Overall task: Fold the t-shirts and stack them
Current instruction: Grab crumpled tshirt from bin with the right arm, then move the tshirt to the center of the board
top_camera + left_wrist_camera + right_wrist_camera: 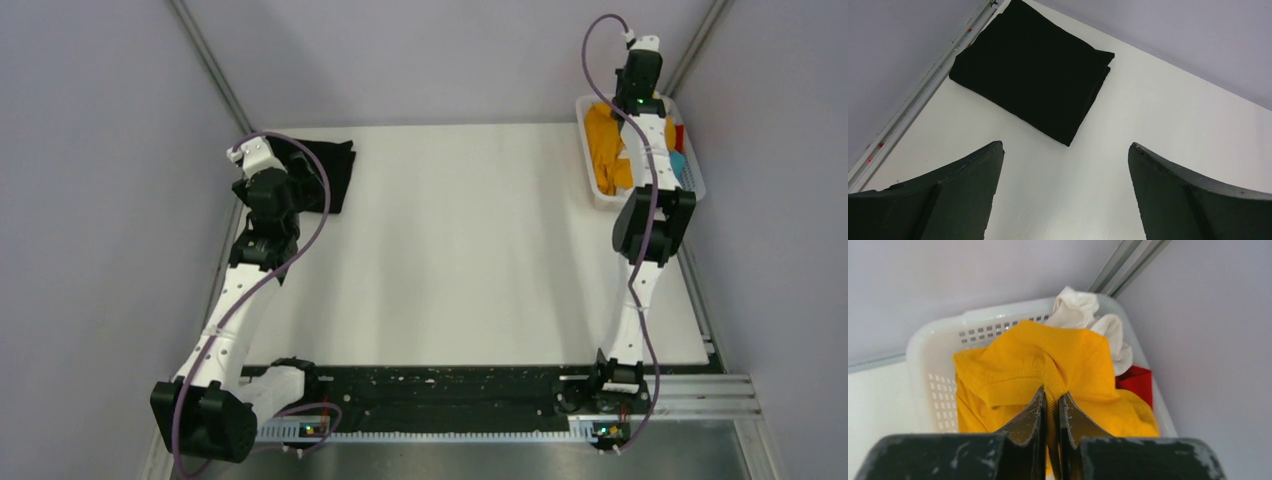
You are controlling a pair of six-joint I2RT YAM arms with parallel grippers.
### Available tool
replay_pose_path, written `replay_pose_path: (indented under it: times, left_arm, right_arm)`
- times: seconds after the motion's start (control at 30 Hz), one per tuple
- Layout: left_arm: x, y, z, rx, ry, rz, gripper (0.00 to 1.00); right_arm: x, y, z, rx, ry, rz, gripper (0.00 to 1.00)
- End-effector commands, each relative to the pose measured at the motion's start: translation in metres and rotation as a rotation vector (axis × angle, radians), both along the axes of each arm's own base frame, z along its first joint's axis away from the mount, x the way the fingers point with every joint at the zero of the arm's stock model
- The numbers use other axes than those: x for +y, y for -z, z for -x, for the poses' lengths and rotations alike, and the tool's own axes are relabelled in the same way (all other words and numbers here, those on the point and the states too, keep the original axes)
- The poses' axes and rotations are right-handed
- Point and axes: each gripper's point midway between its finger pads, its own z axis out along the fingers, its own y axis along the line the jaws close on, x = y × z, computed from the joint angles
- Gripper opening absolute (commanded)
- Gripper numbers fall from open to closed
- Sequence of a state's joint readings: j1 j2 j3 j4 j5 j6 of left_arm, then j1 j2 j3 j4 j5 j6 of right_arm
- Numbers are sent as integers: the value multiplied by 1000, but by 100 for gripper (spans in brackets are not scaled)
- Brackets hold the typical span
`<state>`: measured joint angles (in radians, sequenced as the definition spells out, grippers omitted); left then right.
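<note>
Grabbing step: right gripper pinched tight on a fold of the orange-yellow t-shirt in the basket. Left gripper spread wide, empty, near the folded black t-shirt on the desk. Next, probably: lift clear, spread flat.

Folded t-shirt on table far left, basket far right, crumpled t-shirts inside it

Black t-shirt partly behind left arm, red t-shirt mostly buried under orange-yellow t-shirt
</note>
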<state>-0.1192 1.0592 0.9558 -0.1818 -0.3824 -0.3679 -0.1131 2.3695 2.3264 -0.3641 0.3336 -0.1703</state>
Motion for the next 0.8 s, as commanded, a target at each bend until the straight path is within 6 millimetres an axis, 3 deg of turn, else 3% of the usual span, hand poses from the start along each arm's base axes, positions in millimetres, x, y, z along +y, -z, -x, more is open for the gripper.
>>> replay_pose_path:
  times: [0.0,0.1,0.2,0.4,0.5,0.6,0.77]
  left_arm:
    - [-2,-31,-5,-112,-2,40,99]
    - [-5,-33,-5,-134,10,59,99]
    - [-8,-32,-4,-140,26,80,99]
    - [-13,-24,-4,-131,36,119,99]
    - [-15,-21,-2,-123,40,133,99]
    - [-15,-17,-1,-116,37,145,99]
    - [-13,-11,5,-106,15,161,99]
  right_arm:
    - [24,-191,33,-386,-32,35,0]
    - [55,-246,52,-471,-70,116,0]
    - [103,-292,69,-566,-152,142,0]
    - [209,-363,107,-770,-513,-92,0]
    - [276,-389,137,-839,-786,-239,0]
    - [334,-404,166,-879,-978,-301,0]
    - [392,-420,201,-934,-1171,-373,0]
